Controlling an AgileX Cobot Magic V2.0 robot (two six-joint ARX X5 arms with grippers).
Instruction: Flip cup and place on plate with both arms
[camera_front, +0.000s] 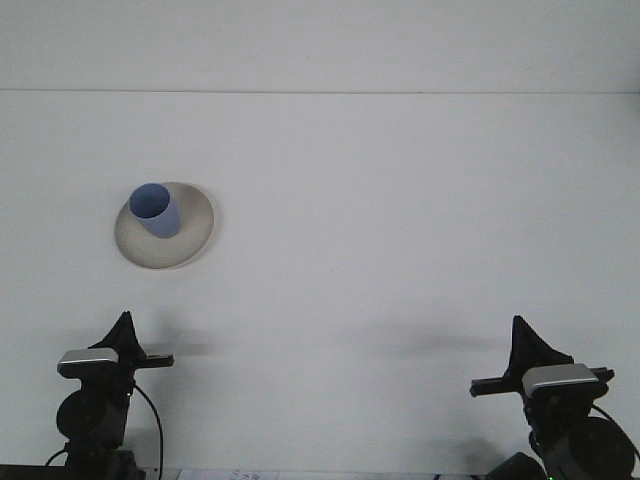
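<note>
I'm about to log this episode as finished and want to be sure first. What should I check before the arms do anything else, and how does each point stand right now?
1. Blue cup sits on the plate: ok.
2. Cup mouth faces up, open end visible: ok.
3. Cup well inside the plate rim: not ok, it stands toward the plate's far-left edge.
4. Left pincer away from cup and plate, low at the near edge: ok.
5. Right pincer away from cup and plate, low at the near right: ok.
6. Both pincers empty and open: cannot tell, the fingers are not readable from this view.
</note>
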